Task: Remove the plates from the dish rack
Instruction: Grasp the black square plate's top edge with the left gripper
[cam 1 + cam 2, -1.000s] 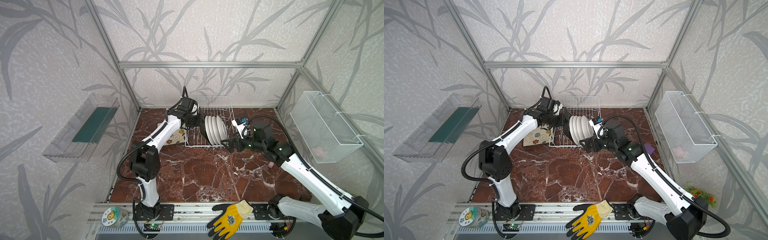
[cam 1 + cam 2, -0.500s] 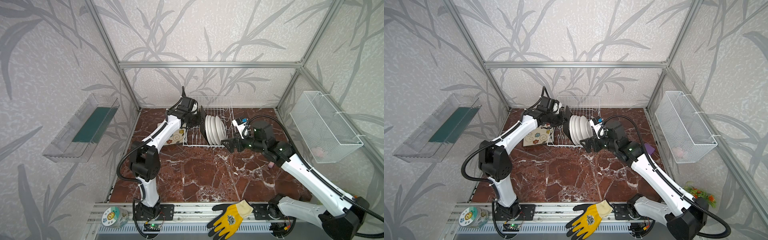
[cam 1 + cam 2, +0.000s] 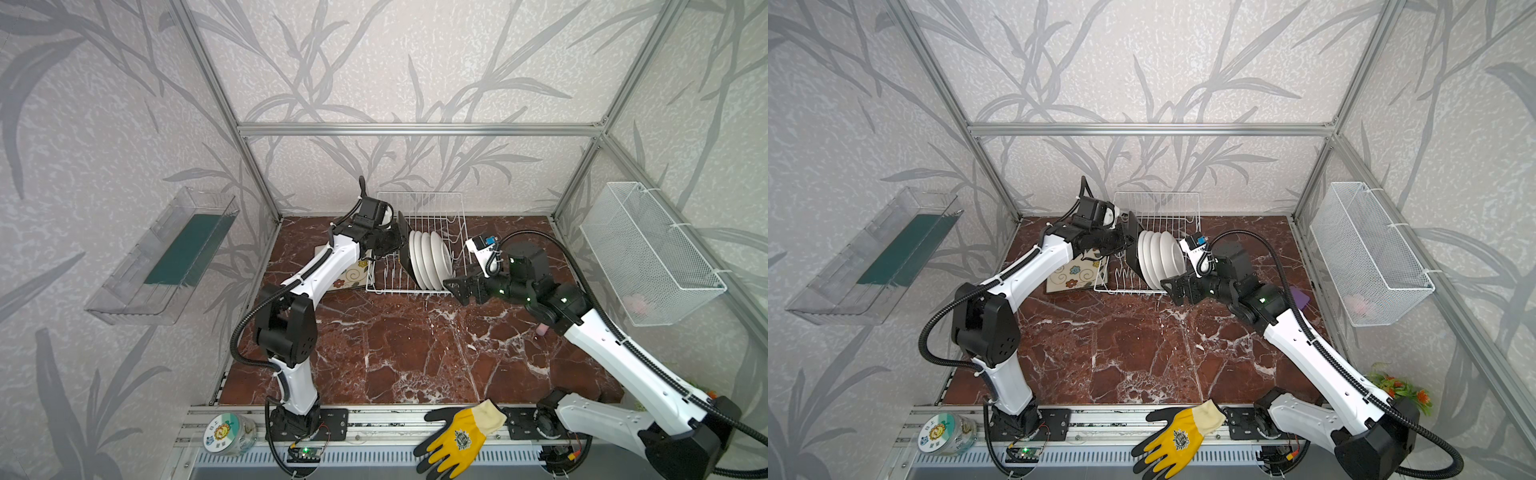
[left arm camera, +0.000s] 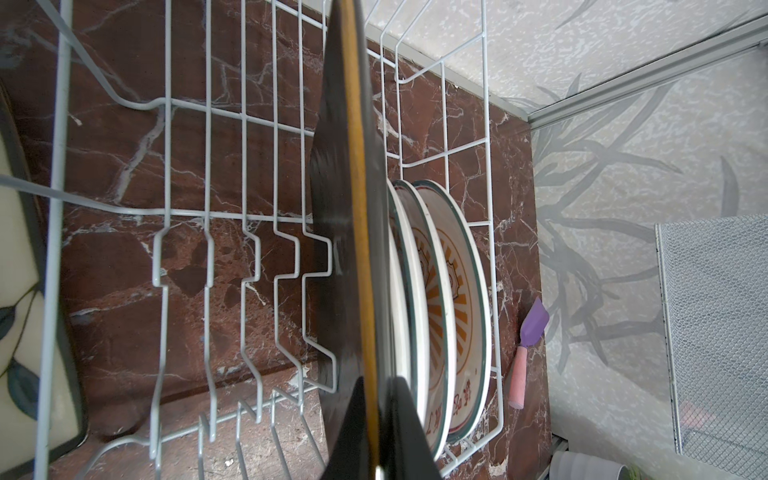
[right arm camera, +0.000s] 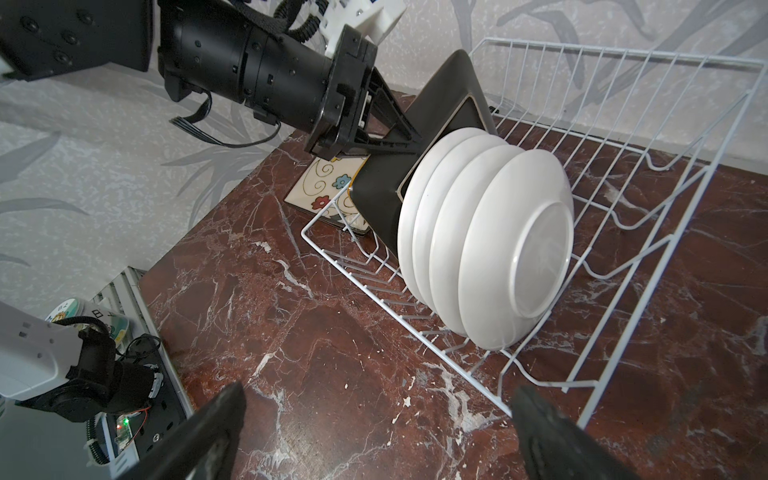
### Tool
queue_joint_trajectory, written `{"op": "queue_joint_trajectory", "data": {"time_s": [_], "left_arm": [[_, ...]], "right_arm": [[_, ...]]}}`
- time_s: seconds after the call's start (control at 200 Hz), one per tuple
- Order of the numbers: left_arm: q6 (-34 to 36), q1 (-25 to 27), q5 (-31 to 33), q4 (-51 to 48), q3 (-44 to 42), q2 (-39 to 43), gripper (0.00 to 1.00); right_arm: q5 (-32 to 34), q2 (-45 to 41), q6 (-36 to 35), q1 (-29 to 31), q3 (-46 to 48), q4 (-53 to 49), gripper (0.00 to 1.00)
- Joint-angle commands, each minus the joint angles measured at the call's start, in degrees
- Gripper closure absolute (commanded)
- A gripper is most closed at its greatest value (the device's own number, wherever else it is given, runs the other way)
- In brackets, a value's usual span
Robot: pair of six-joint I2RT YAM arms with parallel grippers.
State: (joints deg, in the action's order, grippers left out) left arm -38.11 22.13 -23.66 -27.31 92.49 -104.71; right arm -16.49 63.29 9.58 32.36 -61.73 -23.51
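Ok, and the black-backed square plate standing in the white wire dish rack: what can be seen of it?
The black-backed square plate looks like glossy ceramic, with a yellowish line along its rim; its face is hidden. It stands on edge in the white wire dish rack, turned corner-up, close against the first of four round white plates. The left gripper is shut on an upper edge.

The edge-on square plate partly hides the round plates behind it.
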Motion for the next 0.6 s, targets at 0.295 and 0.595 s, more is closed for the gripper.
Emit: {"op": "queue_joint_trajectory", "data": {"time_s": [0.295, 0.595], "left_arm": [[-3.1, 1.1, -1.4, 2.4, 0.6, 1.3, 1.00], [-6.3, 3.3, -0.2, 4.2, -1.1, 1.7, 1.00]], "right_arm": [[0.5, -1.4, -0.5, 0.2, -0.1, -0.1, 0.01], [0.3, -1.3, -0.3, 0.2, 0.3, 0.9, 0.01]]}}
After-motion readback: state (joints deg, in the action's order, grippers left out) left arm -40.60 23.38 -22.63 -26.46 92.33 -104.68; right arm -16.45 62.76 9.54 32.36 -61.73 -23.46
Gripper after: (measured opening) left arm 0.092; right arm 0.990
